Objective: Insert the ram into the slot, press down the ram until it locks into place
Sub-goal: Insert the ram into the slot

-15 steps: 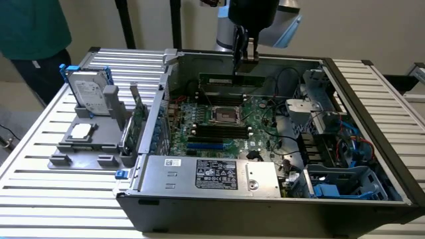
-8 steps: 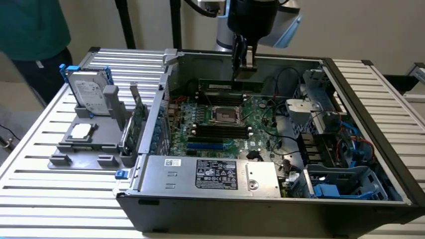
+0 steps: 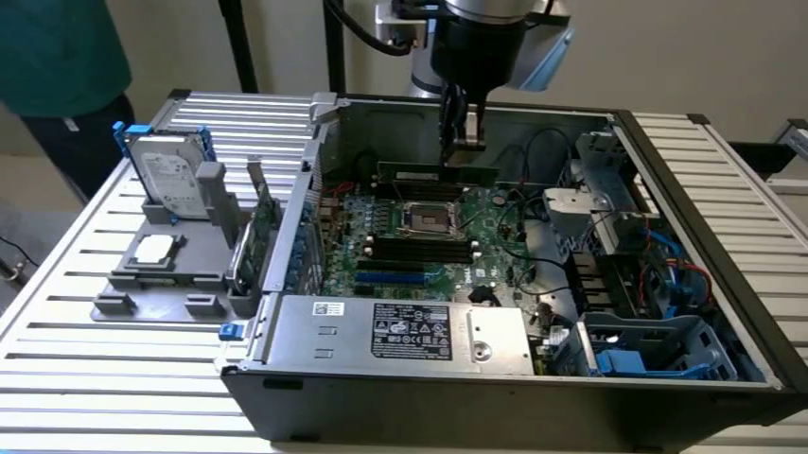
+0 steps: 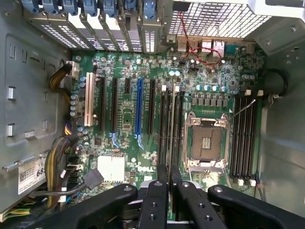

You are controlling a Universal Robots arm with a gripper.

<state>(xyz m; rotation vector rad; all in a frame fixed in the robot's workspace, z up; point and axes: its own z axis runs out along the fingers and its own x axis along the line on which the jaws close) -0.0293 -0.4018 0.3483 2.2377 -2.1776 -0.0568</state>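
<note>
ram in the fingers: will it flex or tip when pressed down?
Probably stiff edgewise: the ram is a flat board held on edge. It is thin, so it may tilt sideways if pushed off-line. Likely light: the fingers carry it by its upper edge.

Room above the slot (image 4: 163, 129) is being taken by the ram (image 3: 436, 175); one side is being crowded by the processor socket (image 4: 206, 141).
</note>
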